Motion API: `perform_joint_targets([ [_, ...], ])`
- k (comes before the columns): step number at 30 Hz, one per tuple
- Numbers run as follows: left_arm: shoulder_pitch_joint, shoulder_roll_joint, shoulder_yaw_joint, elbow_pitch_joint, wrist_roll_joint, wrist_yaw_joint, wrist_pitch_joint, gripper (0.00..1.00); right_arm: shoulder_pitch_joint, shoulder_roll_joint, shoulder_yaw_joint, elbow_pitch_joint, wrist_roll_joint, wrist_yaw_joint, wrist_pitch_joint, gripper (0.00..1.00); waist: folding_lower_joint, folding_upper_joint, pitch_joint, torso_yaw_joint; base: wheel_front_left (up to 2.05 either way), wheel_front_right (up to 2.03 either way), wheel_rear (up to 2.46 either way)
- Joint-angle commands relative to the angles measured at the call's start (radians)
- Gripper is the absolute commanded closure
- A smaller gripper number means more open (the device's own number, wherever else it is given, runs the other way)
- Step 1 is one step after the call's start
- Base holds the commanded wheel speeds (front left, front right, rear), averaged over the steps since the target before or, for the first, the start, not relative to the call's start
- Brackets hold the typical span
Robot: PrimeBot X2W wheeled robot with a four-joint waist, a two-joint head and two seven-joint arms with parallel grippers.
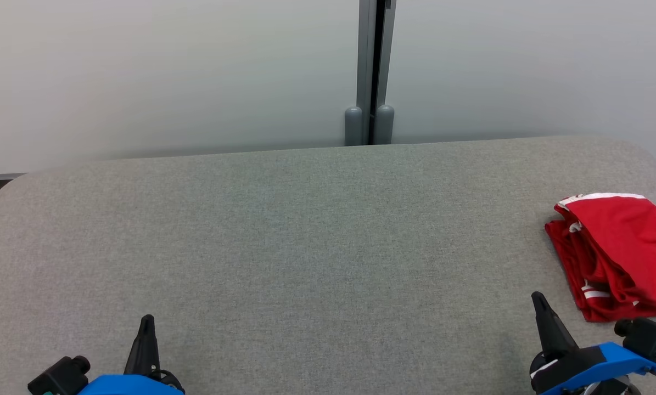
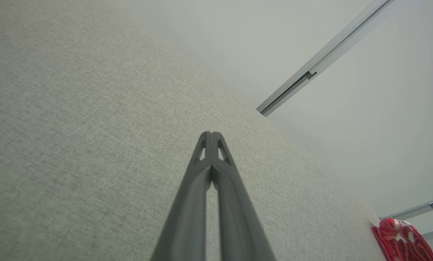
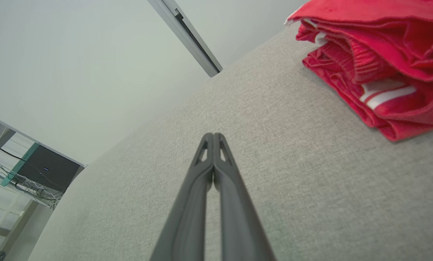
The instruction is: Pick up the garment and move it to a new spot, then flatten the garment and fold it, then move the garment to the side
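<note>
Now folded garment (image 1: 621,255) lies far right; left gripper (image 1: 146,318), right gripper (image 1: 537,296) pinched together, empty.

The garment (image 1: 618,252) lies on the desk (image 1: 306,230) at its right edge. Of the 2 hands, the left hand (image 1: 147,321) is at the near left, well apart from it, and the right hand (image 1: 537,299) is near right, just before it. Behind the desk stands a wall (image 1: 141,71) with a post (image 1: 373,71) at its middle.
</note>
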Motion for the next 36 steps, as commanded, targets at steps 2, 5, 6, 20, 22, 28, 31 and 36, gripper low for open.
perform_joint_targets([
  [2,-0.038,0.004,0.017,-0.020,-0.035,-0.004,0.009,1.00,-0.029,-0.001,-0.005,-0.019,0.041,0.000,0.005,1.00,0.0000,0.0000,0.000,0.001,0.00,0.00,0.00],
  [5,-0.042,0.000,0.025,-0.025,-0.071,-0.006,0.020,1.00,-0.032,-0.001,-0.008,-0.021,0.084,0.000,0.010,1.00,0.0000,0.0000,0.000,0.001,0.00,0.00,0.00],
  [6,-0.043,-0.001,0.027,-0.026,-0.083,-0.007,0.023,1.00,-0.033,-0.001,-0.008,-0.021,0.098,0.000,0.011,1.00,0.0000,0.0000,0.000,0.002,0.00,0.00,0.00],
  [20,-0.061,-0.018,0.061,-0.045,-0.236,-0.015,0.071,1.00,-0.044,0.000,-0.019,-0.028,0.279,0.000,0.032,1.00,0.0000,0.0000,0.001,0.005,0.00,0.00,0.00],
  [22,-0.064,-0.020,0.066,-0.048,-0.256,-0.016,0.078,1.00,-0.045,0.000,-0.020,-0.029,0.303,0.000,0.034,1.00,0.0000,0.0000,0.001,0.006,0.00,0.00,0.00],
  [28,-0.072,-0.025,0.080,-0.056,-0.315,-0.018,0.096,1.00,-0.050,0.000,-0.024,-0.031,0.372,0.000,0.042,1.00,0.0000,0.0000,0.002,0.007,0.00,0.00,0.00],
  [31,-0.075,-0.028,0.085,-0.059,-0.342,-0.020,0.105,1.00,-0.052,0.000,-0.026,-0.032,0.404,0.000,0.045,1.00,0.0000,0.0000,0.002,0.008,0.00,0.00,0.00],
  [36,-0.080,-0.033,0.095,-0.065,-0.387,-0.023,0.119,1.00,-0.056,0.001,-0.028,-0.034,0.457,0.000,0.052,1.00,0.0000,0.0000,0.002,0.009,0.00,0.00,0.00],
])
